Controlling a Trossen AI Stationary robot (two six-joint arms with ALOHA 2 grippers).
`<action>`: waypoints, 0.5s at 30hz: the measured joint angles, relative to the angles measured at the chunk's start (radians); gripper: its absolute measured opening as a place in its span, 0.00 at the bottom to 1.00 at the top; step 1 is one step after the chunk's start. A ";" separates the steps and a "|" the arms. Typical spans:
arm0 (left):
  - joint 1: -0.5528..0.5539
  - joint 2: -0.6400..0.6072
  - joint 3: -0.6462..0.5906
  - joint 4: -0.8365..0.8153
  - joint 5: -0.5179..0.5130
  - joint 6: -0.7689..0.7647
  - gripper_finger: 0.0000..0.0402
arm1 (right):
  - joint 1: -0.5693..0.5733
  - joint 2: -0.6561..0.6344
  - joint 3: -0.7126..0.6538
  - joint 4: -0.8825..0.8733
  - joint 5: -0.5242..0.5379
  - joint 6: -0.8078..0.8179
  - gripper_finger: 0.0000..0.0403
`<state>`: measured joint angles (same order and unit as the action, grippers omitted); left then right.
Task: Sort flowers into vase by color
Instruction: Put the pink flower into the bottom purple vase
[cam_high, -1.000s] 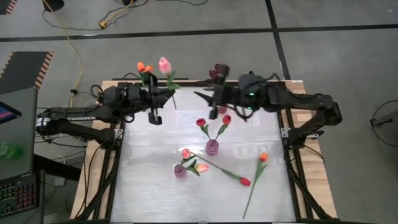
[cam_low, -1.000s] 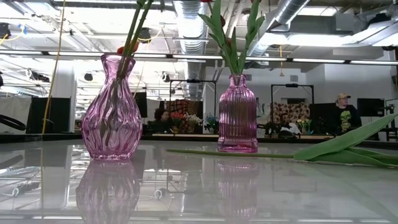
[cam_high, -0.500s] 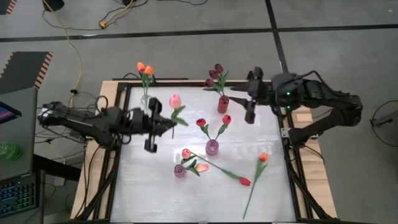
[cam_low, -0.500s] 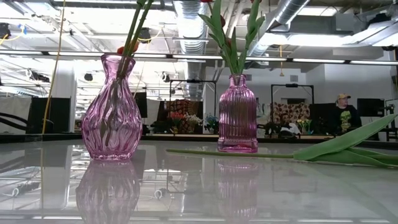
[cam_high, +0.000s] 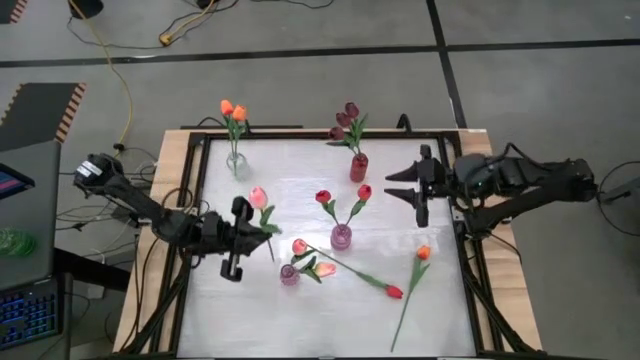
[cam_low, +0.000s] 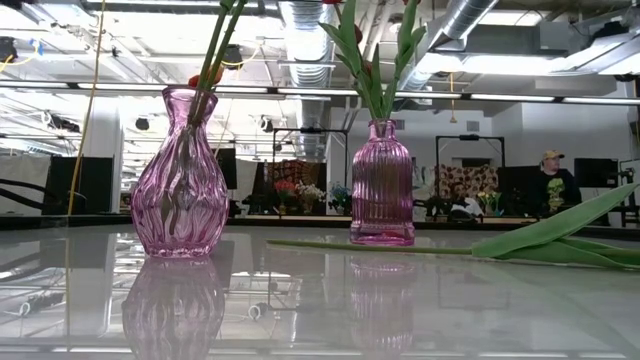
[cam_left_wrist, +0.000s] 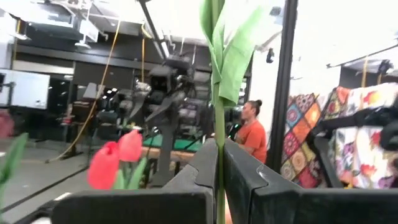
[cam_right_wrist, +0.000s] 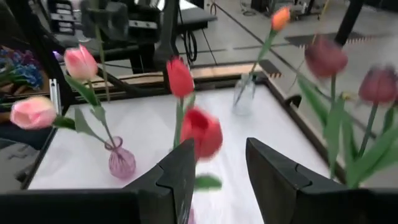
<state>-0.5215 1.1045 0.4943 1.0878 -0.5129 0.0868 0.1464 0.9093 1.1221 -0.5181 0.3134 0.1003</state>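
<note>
Clamped in the left gripper (cam_high: 250, 235), over the near-left part of the white table (cam_high: 240, 320): a pink tulip (cam_high: 258, 197), gripped by its stem (cam_left_wrist: 218, 155), head up. Likely next: into the small pink vase (cam_high: 289, 276) just beside, where two pink tulips (cam_high: 300, 246) already lean. Keep the stem upright, centre its lower end over the narrow neck, then lower slowly without brushing those heads or tipping the light vase.

Waiting at the right edge: the right gripper (cam_high: 398, 186), fingers spread, nothing held. Close by, the ribbed pink vase (cam_high: 341, 237) of red tulips (cam_high: 323, 197); at the back, maroon tulips (cam_high: 350, 110) and orange tulips (cam_high: 232, 109) in their vases. Loose on the table: a red tulip (cam_high: 395, 292) and an orange tulip (cam_high: 423, 253).
</note>
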 joint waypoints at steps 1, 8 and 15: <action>-0.006 0.024 -0.007 0.041 0.001 0.000 0.00 | 0.003 -0.017 -0.033 0.013 0.000 0.020 0.42; -0.014 0.240 -0.011 0.283 0.008 -0.001 0.00 | 0.012 -0.081 -0.195 0.058 0.001 0.169 0.42; -0.015 0.436 -0.011 0.477 -0.014 0.013 0.00 | 0.012 -0.070 -0.257 0.067 0.003 0.199 0.42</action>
<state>-0.5365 1.5405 0.4835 1.5650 -0.5272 0.0995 0.1581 0.8391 0.8652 -0.4515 0.3161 0.2989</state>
